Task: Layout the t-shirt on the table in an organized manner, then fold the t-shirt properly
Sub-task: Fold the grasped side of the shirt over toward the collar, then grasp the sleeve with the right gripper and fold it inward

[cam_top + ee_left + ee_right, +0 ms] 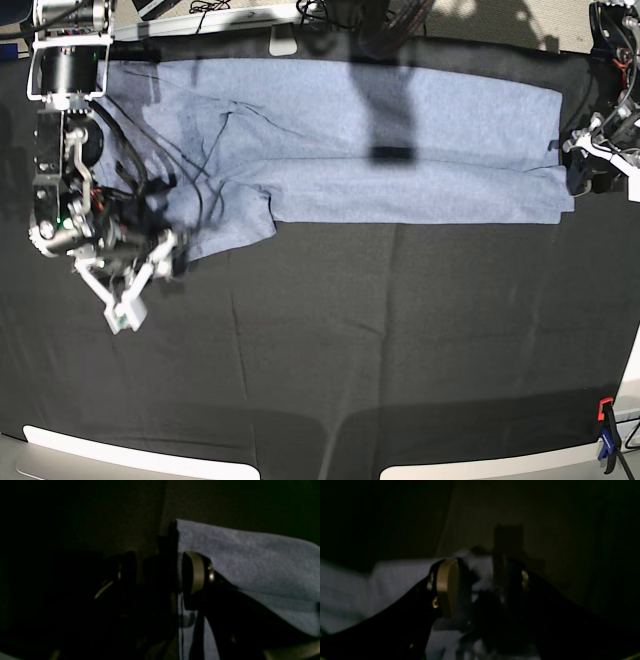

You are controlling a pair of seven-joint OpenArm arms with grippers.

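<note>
Since the t-shirt (400,165) is limp, slack cloth, edges and corners are best gripped. Left gripper (590,160) and right gripper (150,262) are seen released, nothing held.

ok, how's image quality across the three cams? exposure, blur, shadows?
Left wrist view: badly underexposed, only the t-shirt and one finger pad readable. Right wrist view: darker, soft and blurry. Base view: well lit and sharp, with a dark shadow band across the shirt and the table nearly featureless black.
</note>
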